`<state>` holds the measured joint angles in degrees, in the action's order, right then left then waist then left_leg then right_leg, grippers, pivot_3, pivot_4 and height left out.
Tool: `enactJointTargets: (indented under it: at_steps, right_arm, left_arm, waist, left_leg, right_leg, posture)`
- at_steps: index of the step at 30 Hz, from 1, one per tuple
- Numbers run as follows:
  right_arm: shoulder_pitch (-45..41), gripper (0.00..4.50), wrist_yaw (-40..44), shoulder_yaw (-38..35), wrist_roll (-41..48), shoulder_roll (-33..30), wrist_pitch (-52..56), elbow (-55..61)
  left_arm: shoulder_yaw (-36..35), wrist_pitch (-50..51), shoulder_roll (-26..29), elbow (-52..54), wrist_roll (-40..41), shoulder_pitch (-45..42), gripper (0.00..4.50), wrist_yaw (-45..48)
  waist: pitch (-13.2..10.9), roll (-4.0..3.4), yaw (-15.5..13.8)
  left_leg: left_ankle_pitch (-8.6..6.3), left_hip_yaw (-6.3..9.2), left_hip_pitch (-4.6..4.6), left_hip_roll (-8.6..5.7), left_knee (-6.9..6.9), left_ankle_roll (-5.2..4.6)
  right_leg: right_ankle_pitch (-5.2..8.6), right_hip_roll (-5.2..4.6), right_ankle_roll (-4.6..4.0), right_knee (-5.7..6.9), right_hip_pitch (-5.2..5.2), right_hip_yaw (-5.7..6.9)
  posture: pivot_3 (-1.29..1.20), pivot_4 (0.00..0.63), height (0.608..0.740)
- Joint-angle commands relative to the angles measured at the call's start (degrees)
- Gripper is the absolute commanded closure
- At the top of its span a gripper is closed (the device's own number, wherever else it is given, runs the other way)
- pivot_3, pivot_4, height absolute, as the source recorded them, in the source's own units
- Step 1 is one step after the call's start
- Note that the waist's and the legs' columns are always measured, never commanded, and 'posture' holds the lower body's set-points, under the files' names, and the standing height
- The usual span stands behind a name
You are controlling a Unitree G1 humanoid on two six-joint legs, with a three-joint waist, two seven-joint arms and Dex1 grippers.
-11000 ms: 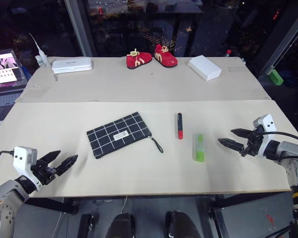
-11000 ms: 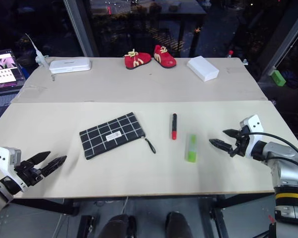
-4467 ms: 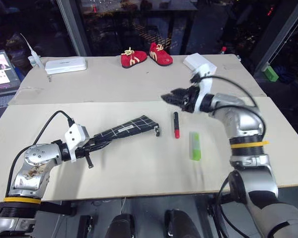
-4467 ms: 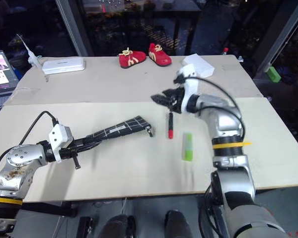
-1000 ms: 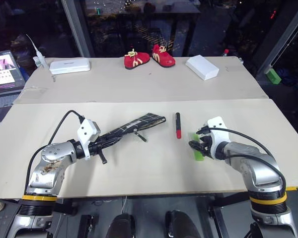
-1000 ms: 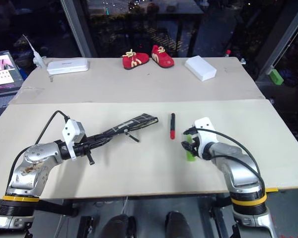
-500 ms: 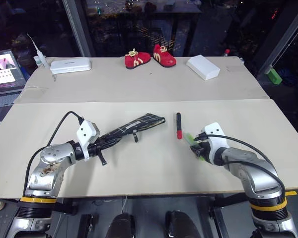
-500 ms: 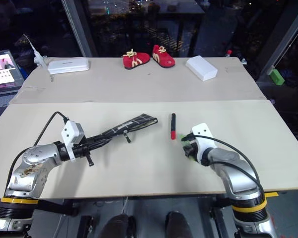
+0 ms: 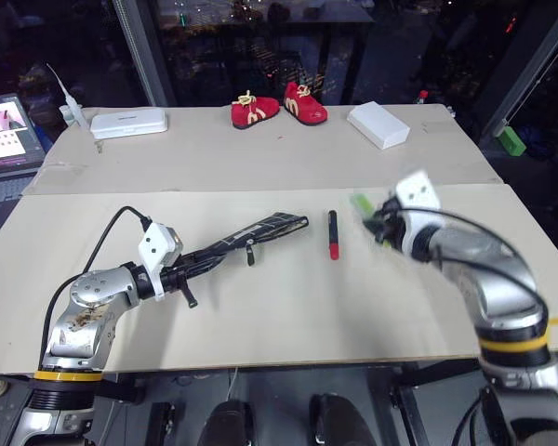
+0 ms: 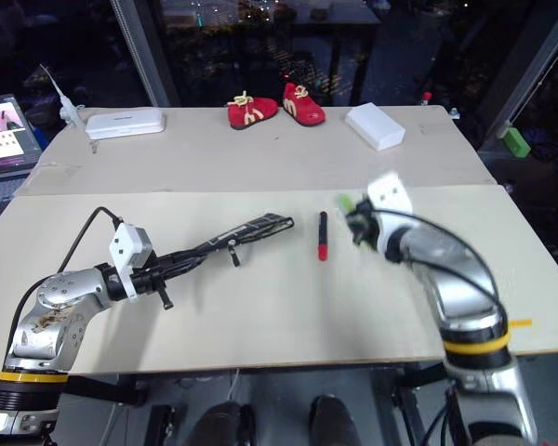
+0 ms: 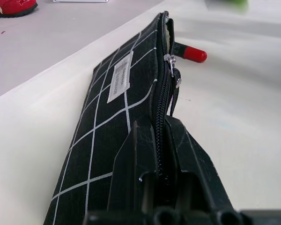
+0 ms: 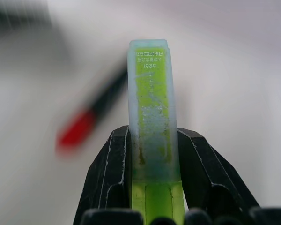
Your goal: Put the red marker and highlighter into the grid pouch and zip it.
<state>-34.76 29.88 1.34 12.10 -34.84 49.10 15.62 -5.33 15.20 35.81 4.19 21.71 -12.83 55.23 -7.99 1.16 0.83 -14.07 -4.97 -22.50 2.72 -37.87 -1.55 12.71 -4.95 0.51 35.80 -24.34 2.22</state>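
Right gripper (image 12: 152,154) pinches the highlighter (image 12: 151,112) aloft (near level); left gripper (image 11: 161,136), low, clamps the grid pouch (image 11: 117,117) edge.

We see the right pincer (image 9: 379,223) only as a smear in the head views, so its grip on the highlighter (image 12: 152,122) reads clearly only from the wrist. There the red marker (image 12: 86,124) is blurred too. The near end of the grid pouch (image 11: 117,117) is covered by the left pincer (image 11: 161,159). A laptop (image 9: 9,125) is cut off at the edge.
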Motion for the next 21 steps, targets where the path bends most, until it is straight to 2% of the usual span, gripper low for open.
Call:
enactJointTargets:
  at_steps: [1, 9, 21]
  right_arm:
    - [-0.23, 3.48, 7.91, 4.97, 0.47, -2.35, -7.13, 3.00]
    - [-1.62, 3.48, 13.70, 15.69, -8.15, -4.83, -19.18, -0.97]
    - [-2.71, 3.48, 16.71, 19.23, -14.03, -3.00, -22.79, -4.09]
  left_arm:
    - [-0.99, -0.21, 0.60, 1.74, 1.04, -0.37, 4.50, 0.08]
    - [-0.69, -0.29, 0.26, 1.32, 1.14, -0.83, 4.50, 0.12]
    - [-0.33, -0.41, 0.14, 1.16, 1.27, -1.11, 4.50, 0.38]
  waist:
    - [0.01, 0.02, -0.08]
    - [0.00, 0.03, -0.17]
    - [0.00, 0.03, -0.15]
  left_leg:
    - [-0.01, 0.02, -0.02, 0.06, 0.00, 0.00]
    - [0.00, 0.01, -0.14, -0.06, -0.07, -0.01]
    - [0.00, 0.00, -0.12, -0.03, -0.08, 0.00]
  right_leg:
    - [0.00, 0.06, 0.00, -0.03, 0.00, 0.01]
    - [-0.01, -0.07, -0.01, -0.04, -0.02, -0.04]
    - [-0.01, -0.03, -0.02, -0.01, -0.03, -0.02]
  posture:
    - [0.00, 0.150, 0.740]
    - [0.00, 0.150, 0.740]
    - [0.00, 0.150, 0.740]
